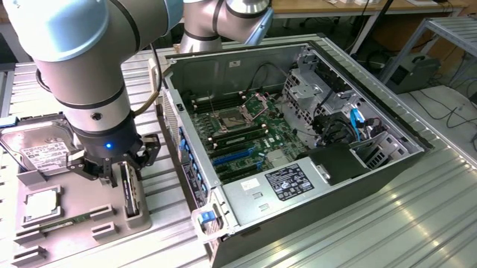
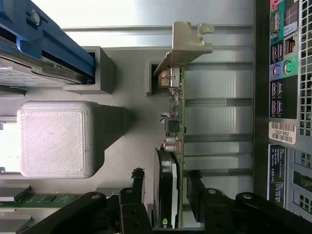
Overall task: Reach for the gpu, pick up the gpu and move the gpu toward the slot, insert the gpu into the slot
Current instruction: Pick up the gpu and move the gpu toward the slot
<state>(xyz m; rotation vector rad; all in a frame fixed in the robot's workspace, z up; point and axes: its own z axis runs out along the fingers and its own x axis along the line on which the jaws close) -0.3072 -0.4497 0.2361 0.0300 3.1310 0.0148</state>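
Gpu (image 2: pixel 175 112) on edge between the hand's (image 2: pixel 165 171) spread fingers (image 2: pixel 194 183) — not touching.

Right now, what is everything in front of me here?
gpu: one, dark with silver bracket, standing on edge in the tray
tray: one, grey, at the exterior view's left
hard drive: one, silver, on the tray
memory stick: one, green, lying on the tray
computer case: one, black, open, beside the tray
motherboard: one, green, inside the case
slot: one of a few blue strips, on the motherboard
power supply: one, silver, inside the case
table: one, metal slats, under everything
arm: one, silver-grey, above the tray
gripper: one, black, open, fingers either side of the gpu
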